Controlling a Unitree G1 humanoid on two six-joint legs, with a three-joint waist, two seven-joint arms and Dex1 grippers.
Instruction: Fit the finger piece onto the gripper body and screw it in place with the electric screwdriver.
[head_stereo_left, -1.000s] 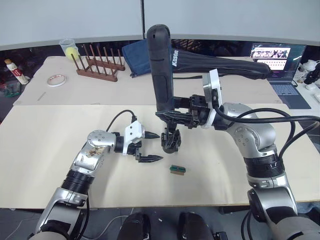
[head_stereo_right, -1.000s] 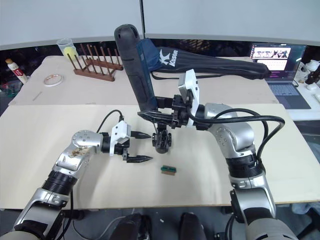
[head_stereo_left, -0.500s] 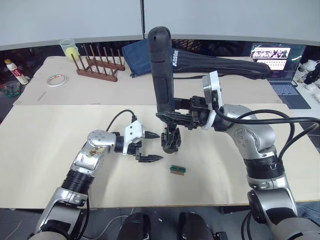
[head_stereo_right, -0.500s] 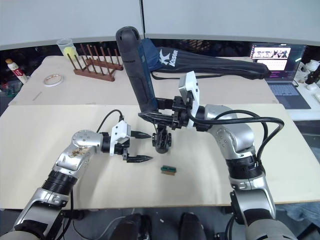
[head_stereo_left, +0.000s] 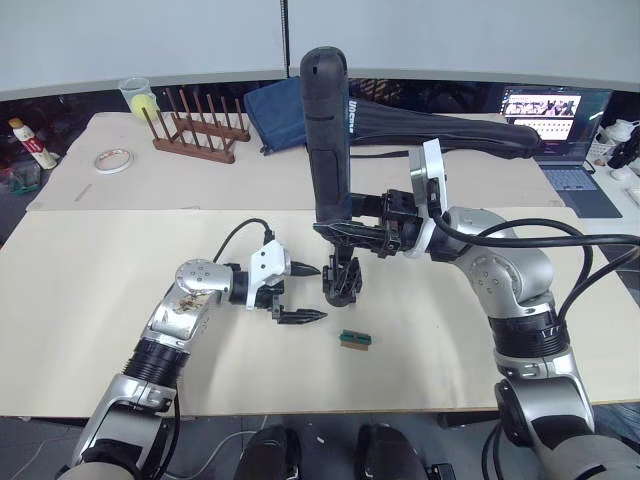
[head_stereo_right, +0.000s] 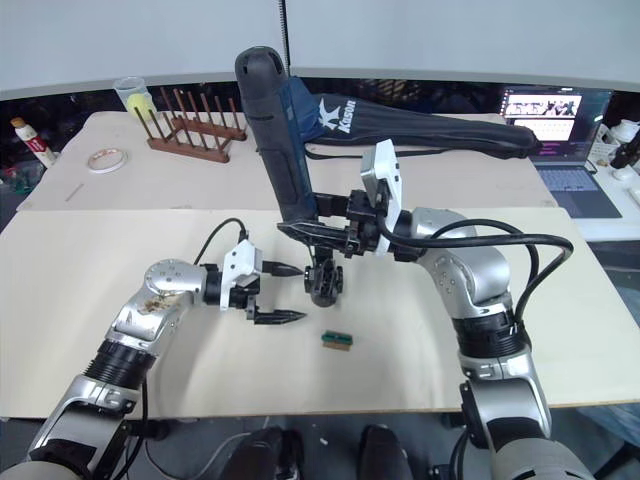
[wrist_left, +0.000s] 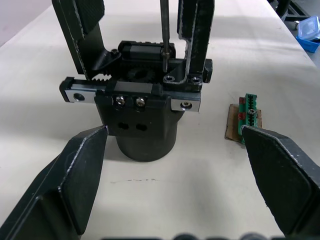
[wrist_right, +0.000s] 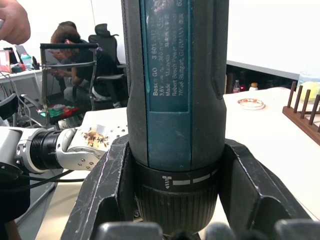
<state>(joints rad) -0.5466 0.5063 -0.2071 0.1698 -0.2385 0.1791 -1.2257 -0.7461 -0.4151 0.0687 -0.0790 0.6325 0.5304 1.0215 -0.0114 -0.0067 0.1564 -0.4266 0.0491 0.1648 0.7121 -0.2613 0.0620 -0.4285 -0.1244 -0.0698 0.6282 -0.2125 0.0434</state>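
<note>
Left gripper (head_stereo_left: 305, 293) sits low over the surface (head_stereo_left: 90, 330), fingers (wrist_left: 80, 170) spread wide, holding nothing, tips aimed right at the gripper body (head_stereo_left: 341, 283). Small gap between tips and body, no contact.

Gripper body stands upright on its round barrel base, mid-surface. In the left wrist view its top rail and screws face the camera, and a finger piece (wrist_left: 192, 35) stands on each side of the rail. Can't tell if it's fully seated.

Electric screwdriver (head_stereo_left: 327, 140) is held near vertical above the body, top leaning slightly left, thin bit (wrist_left: 163, 30) coming down onto the body's top by the right finger piece. Right gripper (head_stereo_left: 345, 230) has its fingers clamped around the screwdriver's lower collar.

Green block (head_stereo_left: 354, 339) lies just near-right of the body, apart from it.

Near edge of the surface is open on both sides. Far side holds a wooden rack (head_stereo_left: 196, 132), tape roll (head_stereo_left: 114, 160), black bag (head_stereo_left: 440, 125).
</note>
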